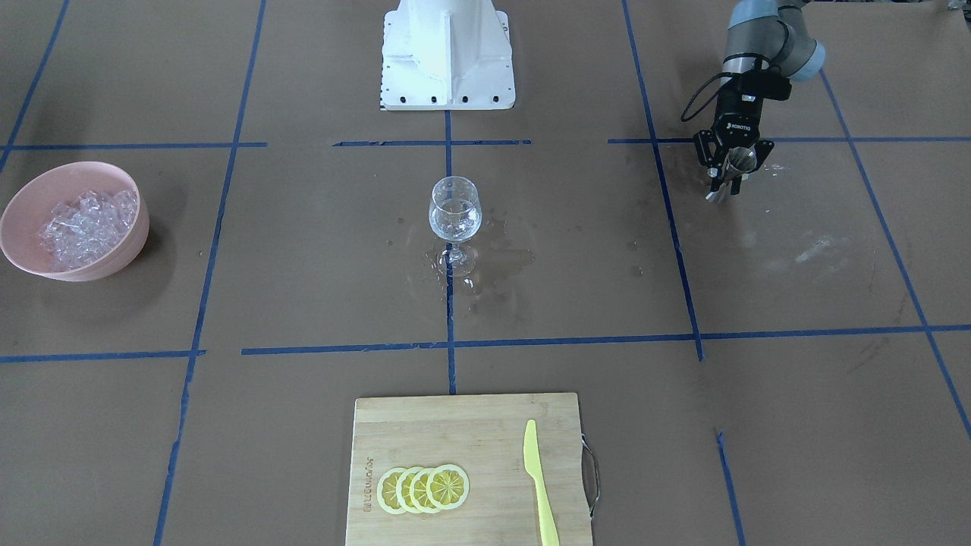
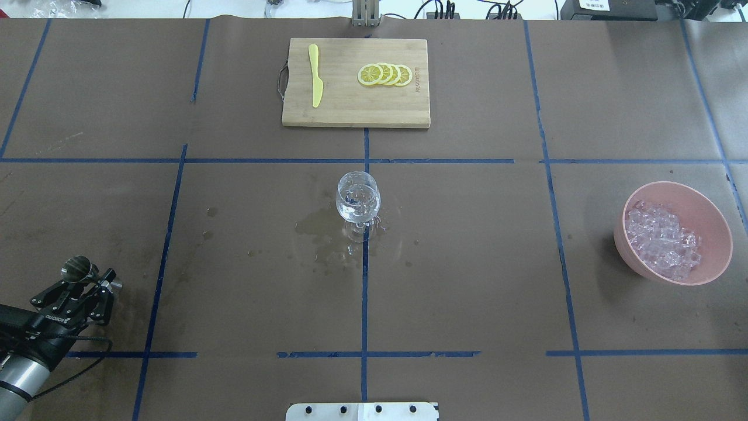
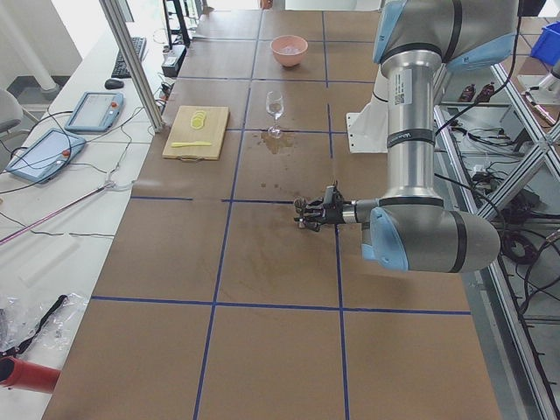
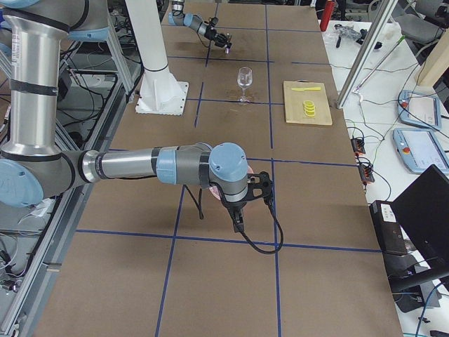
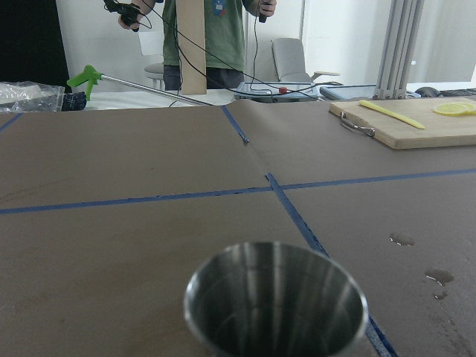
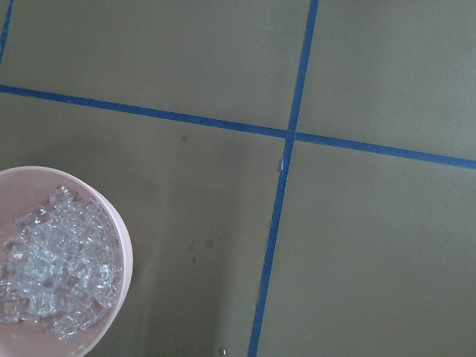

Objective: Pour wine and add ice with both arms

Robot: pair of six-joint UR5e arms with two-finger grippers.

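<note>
Wine low in the bowl of the wine glass, mid-table on the middle blue tape line, with a wet puddle round the foot. Glass upright: long axis vertical through the stem, mouth to the ceiling. Left gripper far out on the robot's left, well apart from the glass, fingers pinched on a steel jigger. Jigger about upright too, mouth up, axis near vertical, no liquid visible inside. Probably past the pour, by that evidence, and now parking the jigger. To do that well: keep the wrist level, lower straight down to contact with the paper, release only then, back away without clipping the rim. Ice heaped in the pink bowl on the robot's right, well apart from the glass. Right gripper near that bowl, seen only from the table's end; spread wide. For the ice, likely next: pinch one cube from the top of the heap, carry it over the mouth of the glass, drop from low to avoid splashing, and stay clear of the stem, given wet and probably slippery paper under the foot.
</note>
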